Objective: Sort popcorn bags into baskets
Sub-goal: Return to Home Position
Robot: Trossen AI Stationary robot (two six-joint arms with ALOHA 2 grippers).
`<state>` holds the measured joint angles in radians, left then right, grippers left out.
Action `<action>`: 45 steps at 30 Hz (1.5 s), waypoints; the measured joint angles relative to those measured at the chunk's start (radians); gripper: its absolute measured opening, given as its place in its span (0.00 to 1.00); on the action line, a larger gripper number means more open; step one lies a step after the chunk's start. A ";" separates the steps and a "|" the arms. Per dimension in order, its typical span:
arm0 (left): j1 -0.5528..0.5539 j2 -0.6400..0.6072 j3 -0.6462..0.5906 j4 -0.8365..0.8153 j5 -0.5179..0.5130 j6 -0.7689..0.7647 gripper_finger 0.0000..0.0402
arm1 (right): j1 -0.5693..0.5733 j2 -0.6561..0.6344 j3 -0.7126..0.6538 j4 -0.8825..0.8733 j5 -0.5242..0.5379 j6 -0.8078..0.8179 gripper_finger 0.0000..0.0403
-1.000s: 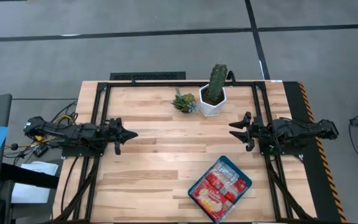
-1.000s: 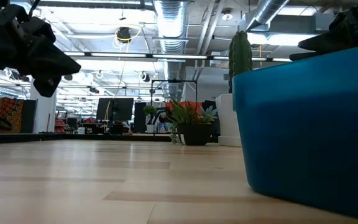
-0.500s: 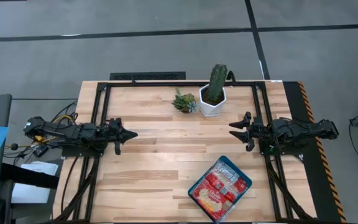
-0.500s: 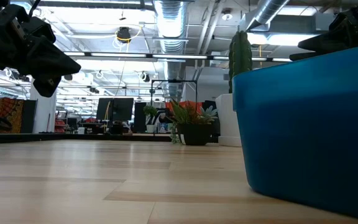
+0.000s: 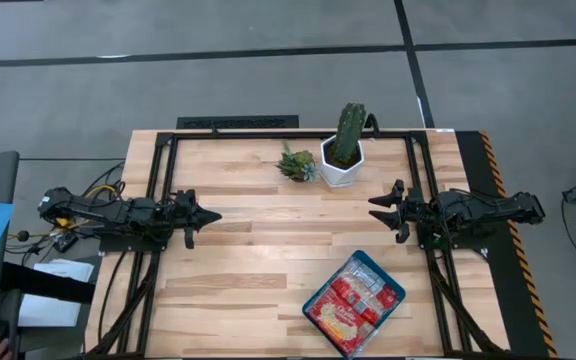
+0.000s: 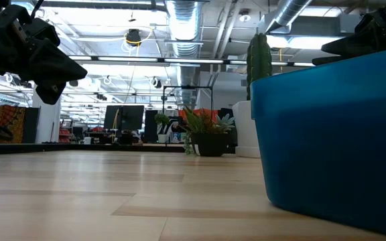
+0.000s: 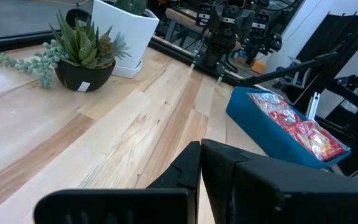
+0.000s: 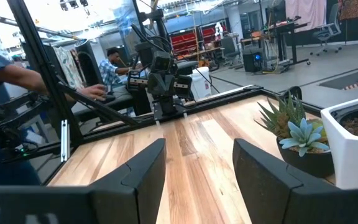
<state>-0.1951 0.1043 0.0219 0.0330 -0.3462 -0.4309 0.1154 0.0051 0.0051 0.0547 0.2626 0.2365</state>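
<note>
No change since before: one teal tray (image 5: 384, 272) of piled popcorn bags (image 5: 353, 301), uncountable; left jaws together, right jaws spread.

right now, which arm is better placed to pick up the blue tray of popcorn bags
Right, probably. The blue tray, full of popcorn bags, lies on the right half of the table, close to the open right pincer. The left pincer waits shut across the table.

Grey floor (image 5: 268, 90) crossed by dark lines (image 5: 218, 54); overhead, silver ducts (image 6: 183, 20) and bright lights (image 6: 307, 41); monitors (image 6: 127, 118) behind.
</note>
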 joint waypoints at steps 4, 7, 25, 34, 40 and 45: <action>0.000 0.000 0.000 0.000 0.000 0.000 0.00 | 0.000 0.000 0.000 0.000 0.000 0.000 0.52; 0.000 0.000 0.000 0.000 -0.001 0.000 0.00 | 0.000 0.000 0.000 0.000 0.000 0.000 0.51; 0.000 0.000 0.000 0.000 -0.001 0.000 0.00 | 0.000 0.000 0.000 0.000 0.000 0.000 0.51; 0.000 0.000 0.000 0.000 -0.001 0.000 0.00 | 0.000 0.000 0.000 0.000 0.000 0.000 0.49; 0.000 0.000 0.001 0.000 -0.001 0.000 0.00 | 0.000 0.000 0.000 0.000 0.000 0.000 0.48; 0.000 0.000 0.001 0.000 -0.001 0.000 0.00 | 0.000 0.000 0.000 0.000 0.000 0.000 0.49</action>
<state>-0.1951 0.1043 0.0227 0.0334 -0.3470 -0.4305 0.1154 0.0051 0.0051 0.0547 0.2626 0.2367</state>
